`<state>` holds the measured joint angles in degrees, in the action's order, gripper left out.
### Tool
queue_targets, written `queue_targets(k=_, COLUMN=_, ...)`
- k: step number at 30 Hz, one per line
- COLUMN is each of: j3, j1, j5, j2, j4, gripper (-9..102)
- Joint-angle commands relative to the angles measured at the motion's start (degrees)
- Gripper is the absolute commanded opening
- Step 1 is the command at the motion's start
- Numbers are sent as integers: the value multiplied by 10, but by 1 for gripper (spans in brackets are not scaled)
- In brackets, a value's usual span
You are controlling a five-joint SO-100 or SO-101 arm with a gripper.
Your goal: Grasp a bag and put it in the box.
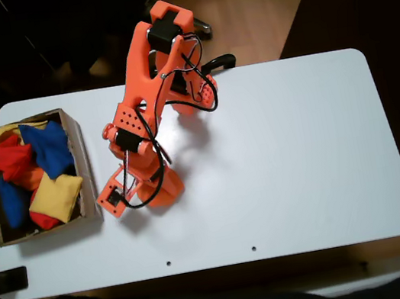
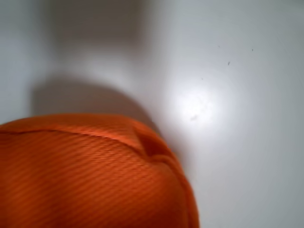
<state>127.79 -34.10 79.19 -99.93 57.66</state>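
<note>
Grasp step: tool [image 1: 115, 198] over orange bean bag [image 2: 90, 175] on surface [image 1: 287, 157], jaws wide open and closing; next, carry left to cardboard box [image 1: 82, 170].

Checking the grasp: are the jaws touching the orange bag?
Cannot tell. In the fixed view the gripper covers the orange bag; the wrist view has the bag close up, no contact visible.

Fixed view: high above, looking straight down on whole white table [image 1: 302, 155], arm, box [image 1: 83, 170]. Wrist view: very close, facing down onto orange bag [image 2: 85, 175]. Shared: table [image 2: 237, 71] patch, bag.
</note>
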Motion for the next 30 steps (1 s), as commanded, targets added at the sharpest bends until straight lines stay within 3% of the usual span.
queue_targets(k=1, j3=11, j1=-1, j5=4, j2=-10, j4=-8, gripper=44)
queue_targets(k=13, j3=18, j1=-3, j5=0, j2=-28, j4=-10, gripper=34)
queue_targets(k=20, j3=18, j1=-3, j5=-4, j2=-33, j4=-11, gripper=17)
queue_targets(k=28, j3=18, j1=-3, j5=-18, j2=-39, j4=-11, gripper=15)
queue_targets(k=30, j3=16, j1=-2, j5=-26, j2=-42, j4=-11, gripper=9)
